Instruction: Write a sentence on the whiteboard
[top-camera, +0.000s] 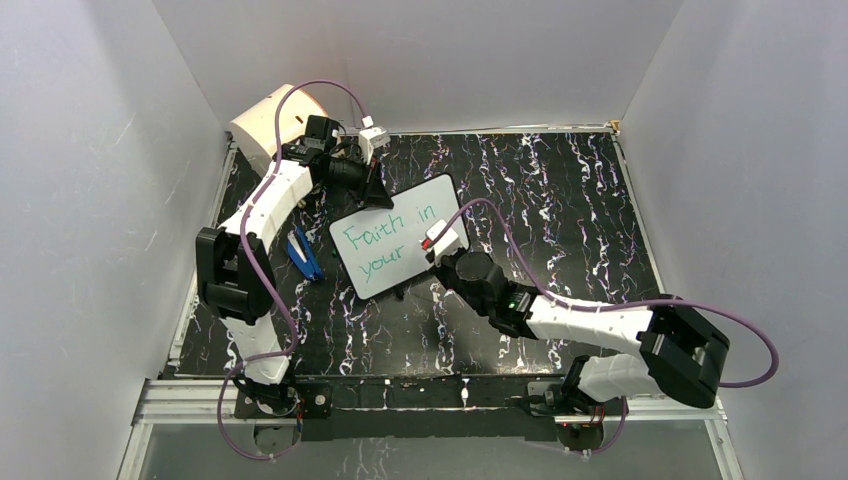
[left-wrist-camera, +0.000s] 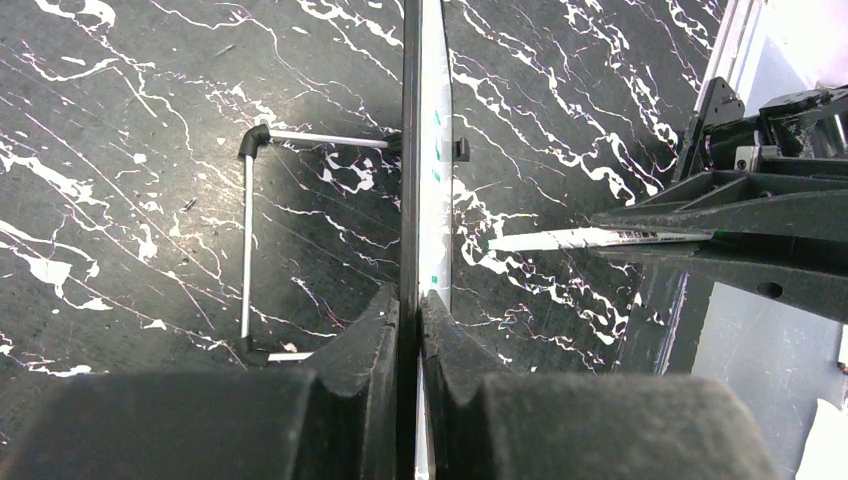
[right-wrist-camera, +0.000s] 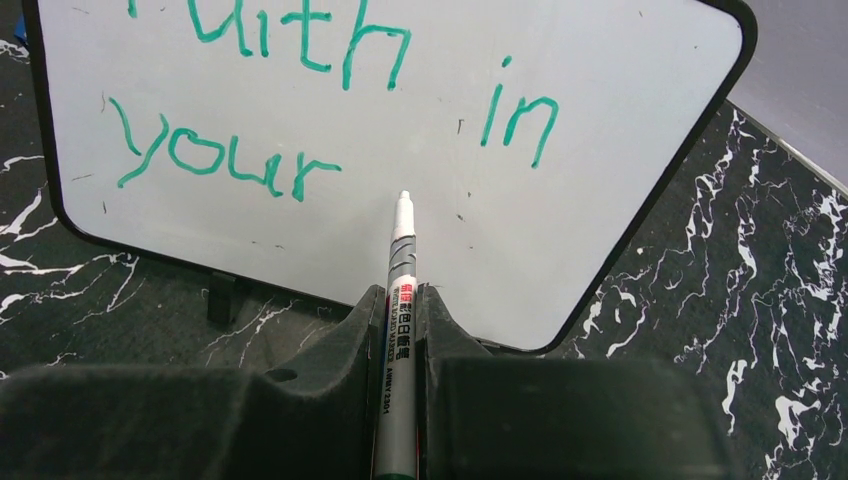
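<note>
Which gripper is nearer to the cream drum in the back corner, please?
Left. The left gripper clamps the whiteboard by its top edge, near the cream drum; the right gripper holds a marker at the board's front, farther away.

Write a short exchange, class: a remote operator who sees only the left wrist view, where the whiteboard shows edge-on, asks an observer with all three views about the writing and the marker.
Operator: I only see the whiteboard edge-on. What does it say?
Observer: The sentence so far reads "Faith in" on one line and "your" below it, in green.
Operator: Where on the face does the marker point?
Observer: At the blank patch just right of "your", below and left of "in".
</note>
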